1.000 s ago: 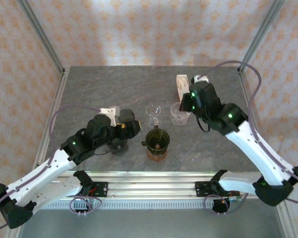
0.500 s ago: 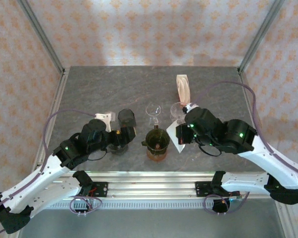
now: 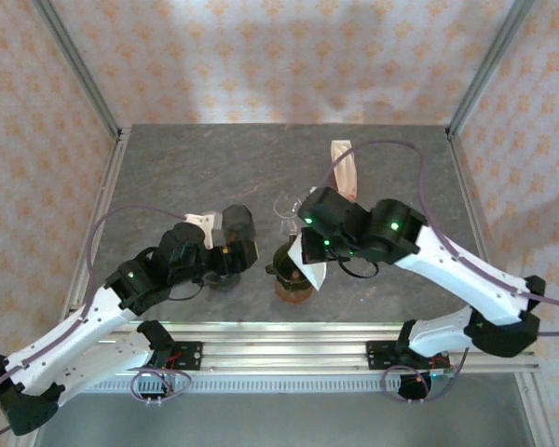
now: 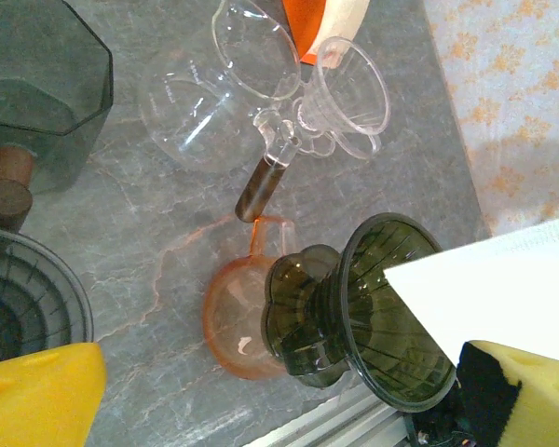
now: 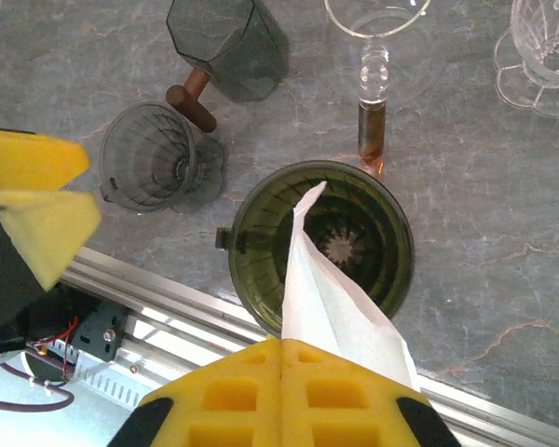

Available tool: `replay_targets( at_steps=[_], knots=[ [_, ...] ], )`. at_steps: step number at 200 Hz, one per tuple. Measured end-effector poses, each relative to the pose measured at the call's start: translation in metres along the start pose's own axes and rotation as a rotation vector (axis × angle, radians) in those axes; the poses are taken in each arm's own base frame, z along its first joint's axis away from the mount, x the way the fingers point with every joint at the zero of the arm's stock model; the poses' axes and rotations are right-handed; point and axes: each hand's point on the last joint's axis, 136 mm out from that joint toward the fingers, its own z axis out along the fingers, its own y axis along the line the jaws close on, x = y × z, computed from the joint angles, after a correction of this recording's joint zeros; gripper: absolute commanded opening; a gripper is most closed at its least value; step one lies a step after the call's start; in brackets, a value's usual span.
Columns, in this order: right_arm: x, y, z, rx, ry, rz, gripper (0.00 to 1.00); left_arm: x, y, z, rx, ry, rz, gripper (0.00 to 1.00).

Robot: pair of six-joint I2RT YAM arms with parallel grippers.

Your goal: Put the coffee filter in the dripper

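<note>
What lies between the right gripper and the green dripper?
The white coffee filter, pinched in the shut right gripper, its tip over the mouth of the green dripper; the right wrist view shows it.

Grey stone table — a dark faceted cup just beside a smoky funnel; a clear jug just beside a clear funnel — an orange cup nearby.

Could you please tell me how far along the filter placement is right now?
Done: the right gripper is shut on the coffee filter and holds it up. In hand: the filter's tip hangs above the green dripper. Left: lowering it into the cone and letting go; it is not yet seated.
</note>
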Motion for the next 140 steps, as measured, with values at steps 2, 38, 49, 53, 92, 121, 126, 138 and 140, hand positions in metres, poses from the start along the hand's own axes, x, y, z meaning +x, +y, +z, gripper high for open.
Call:
replay_targets(
  at_steps=[2, 38, 49, 53, 92, 121, 126, 138, 140],
  knots=[
    [0.0, 0.001, 0.001, 0.004, 0.004, -0.001, 0.0, 0.0, 0.0, 0.0, 0.002, 0.002, 0.0, 0.98],
    [-0.005, 0.008, 0.02, 0.059, 0.048, -0.019, 0.0, 0.0, -0.006, 0.0, 0.03, 0.005, 0.0, 0.98],
    [-0.006, 0.009, 0.025, 0.071, 0.06, -0.024, 0.0, 0.0, -0.009, 0.0, 0.042, 0.005, 0.0, 0.98],
    [-0.006, 0.008, 0.028, 0.077, 0.063, -0.024, 0.0, 0.0, -0.009, 0.0, 0.045, 0.005, -0.002, 0.98],
    [-0.011, 0.007, 0.049, 0.105, 0.092, -0.019, 0.0, 0.006, -0.01, 0.005, 0.064, 0.022, -0.017, 0.98],
    [-0.014, 0.012, 0.065, 0.081, 0.097, -0.007, 0.0, 0.011, -0.008, 0.008, 0.068, 0.033, -0.018, 0.98],
    [-0.014, 0.013, 0.068, 0.076, 0.101, -0.005, 0.0, 0.011, -0.007, 0.009, 0.066, 0.034, -0.018, 0.98],
    [-0.013, 0.012, 0.076, 0.075, 0.109, 0.001, 0.0, 0.013, -0.005, 0.01, 0.061, 0.039, -0.022, 0.98],
    [-0.013, 0.013, 0.077, 0.075, 0.111, 0.001, 0.0, 0.014, -0.005, 0.01, 0.061, 0.039, -0.023, 0.98]
  ],
)
